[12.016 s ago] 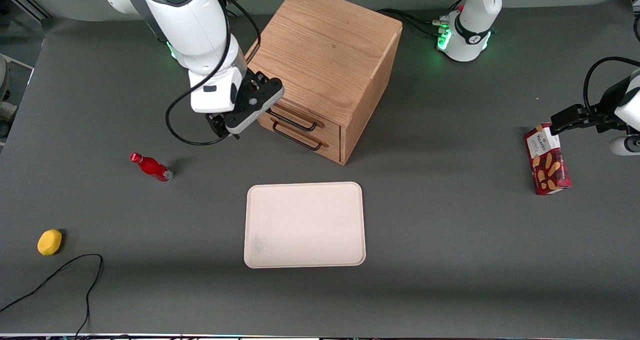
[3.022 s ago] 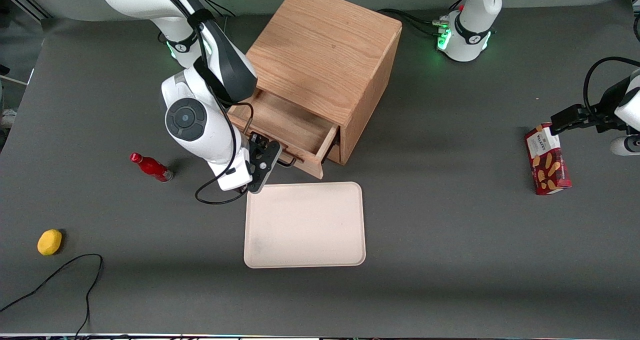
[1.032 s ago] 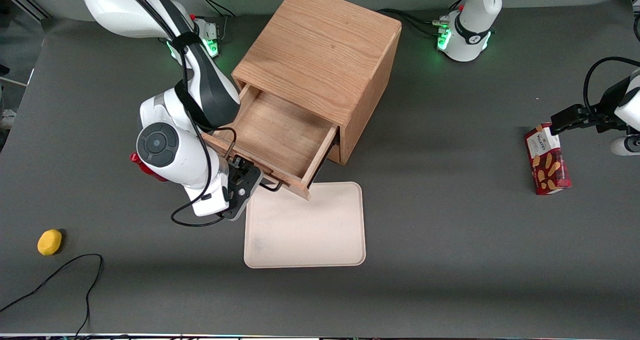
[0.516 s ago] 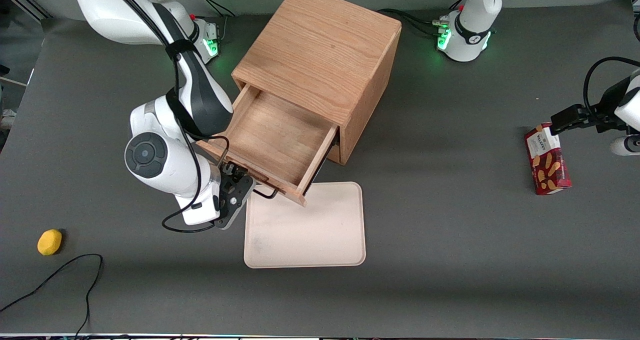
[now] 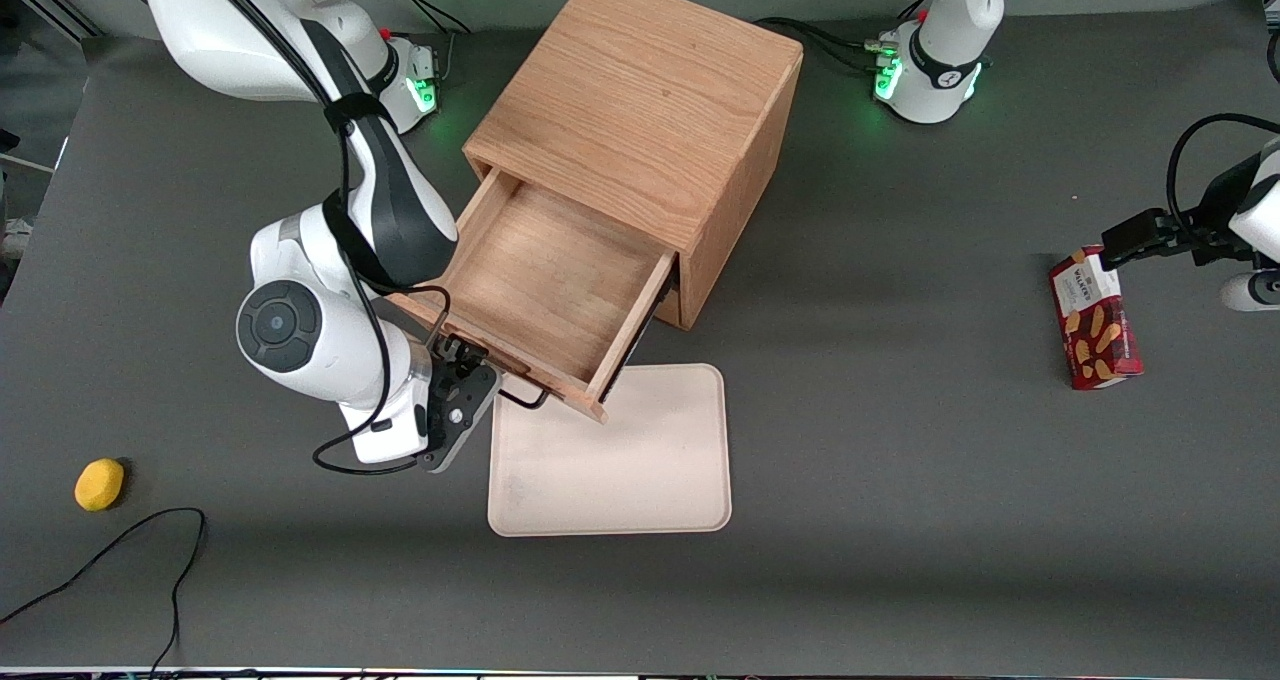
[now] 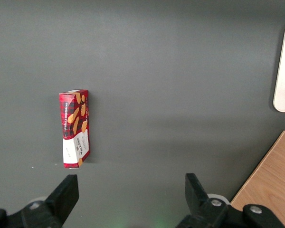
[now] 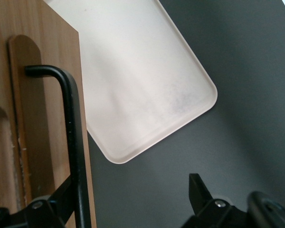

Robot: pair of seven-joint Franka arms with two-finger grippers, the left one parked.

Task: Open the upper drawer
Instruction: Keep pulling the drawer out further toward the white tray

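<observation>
The upper drawer (image 5: 545,270) of the oak cabinet (image 5: 640,100) stands pulled far out, its bare wooden floor showing. Its front overhangs the corner of the tray. My right gripper (image 5: 468,372) is at the drawer front, on the side nearer the front camera. In the right wrist view the gripper (image 7: 128,199) is open, fingers wide apart. The thin black bar handle (image 7: 71,128) runs between them, close beside one finger and well apart from the other fingertip (image 7: 197,187). The lower drawer is mostly hidden under the upper one.
A cream tray (image 5: 610,450) lies on the grey table just nearer the camera than the drawer. A yellow lemon (image 5: 99,484) and a black cable (image 5: 120,550) lie toward the working arm's end. A red biscuit box (image 5: 1093,318) lies toward the parked arm's end.
The upper drawer went from shut to pulled far out. My gripper travelled with its handle toward the front camera; in the last half second both moved only slightly.
</observation>
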